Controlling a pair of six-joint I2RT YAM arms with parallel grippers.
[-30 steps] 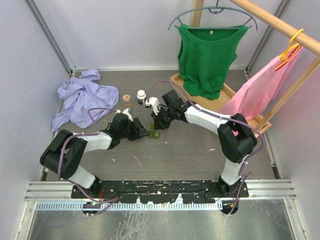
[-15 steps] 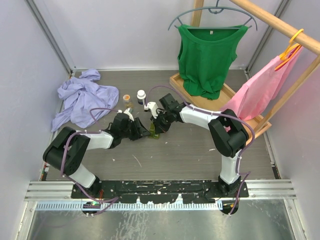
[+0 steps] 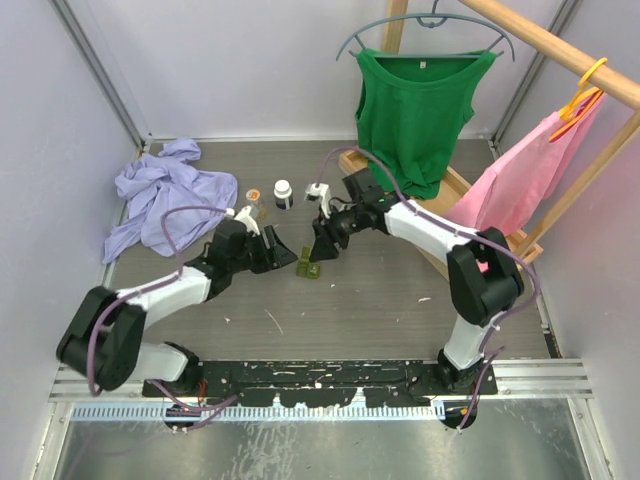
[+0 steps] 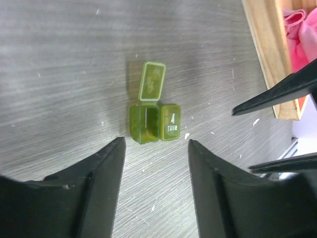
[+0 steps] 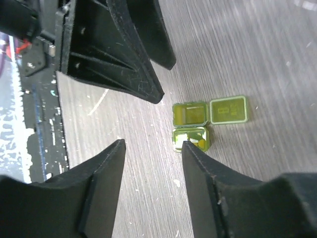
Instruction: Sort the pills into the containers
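Grey wood-grain table point(image 3: 380, 300) fills the cell, enclosed by white walls. A purple cloth point(image 3: 160, 200) lies at the far left. A wooden rack point(image 3: 560, 45) at the far right carries a green top point(image 3: 415, 110) and a pink garment point(image 3: 520, 180).

**Task item.** The green case point(image 3: 312, 268) lies on the table at centre, between the two grippers. In the left wrist view, one lid point(image 4: 152, 81) is folded back flat on the table. The compartment point(image 4: 144, 123) under it is open and looks empty. The second compartment point(image 4: 170, 121) is closed and marked "4 THUR". No clear case can be identified, and no loose pills can be made out. A small jar point(image 3: 253, 193) and a bottle point(image 3: 283, 190) stand near the back, well apart from the case.

**Grippers.** The left gripper point(image 4: 154, 145) has its jaws spread and grasps nothing; the case sits just beyond its fingertips, not touching them. The right gripper point(image 5: 152, 146) is likewise spread and empty, with the case just beside it and apart from it.

**Judgement.** The open lid suggests that this compartment is prepared to receive pills. Both arms face the case from opposite sides, probably so that one can steady it while the other loads. Sorting appears to be at an early stage. The case is light and may slide or tip if pushed from one side only.
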